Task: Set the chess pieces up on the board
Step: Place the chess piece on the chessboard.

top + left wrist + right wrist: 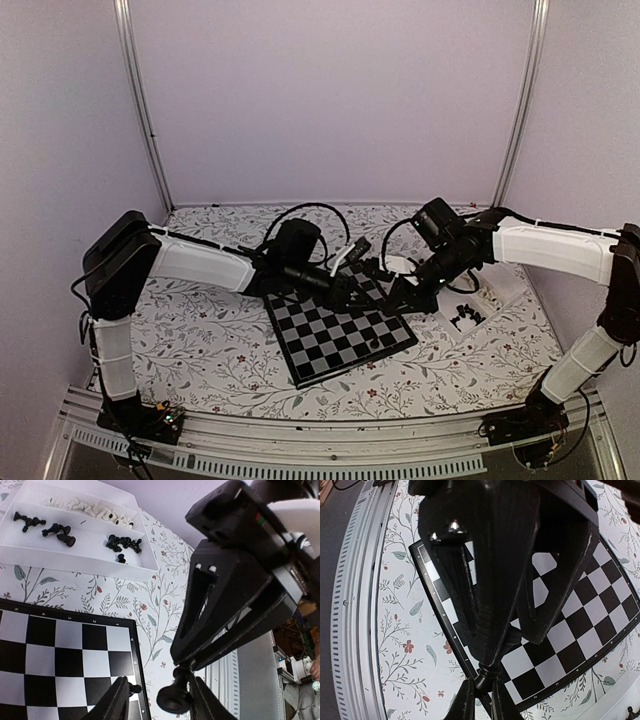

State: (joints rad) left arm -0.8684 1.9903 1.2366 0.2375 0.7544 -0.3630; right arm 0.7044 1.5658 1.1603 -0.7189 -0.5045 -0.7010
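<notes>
My right gripper [482,700] is shut on the top of a black chess piece [487,677] and holds it in the air over the board's [340,335] near right corner. My left gripper [160,702] is open, with its fingers on either side of the same piece's round base [175,692]. The two grippers meet tip to tip in the top view, left [358,288] and right [398,297]. One small black piece [134,688] stands on the board [55,645] near its right edge, and it also shows in the top view [375,343].
A white tray [75,562] lies beyond the board, holding several black pieces [122,542] and cream-white pieces [90,507]; in the top view the tray [510,290] lies right of the board. A metal rail [355,605] runs along the table's near edge.
</notes>
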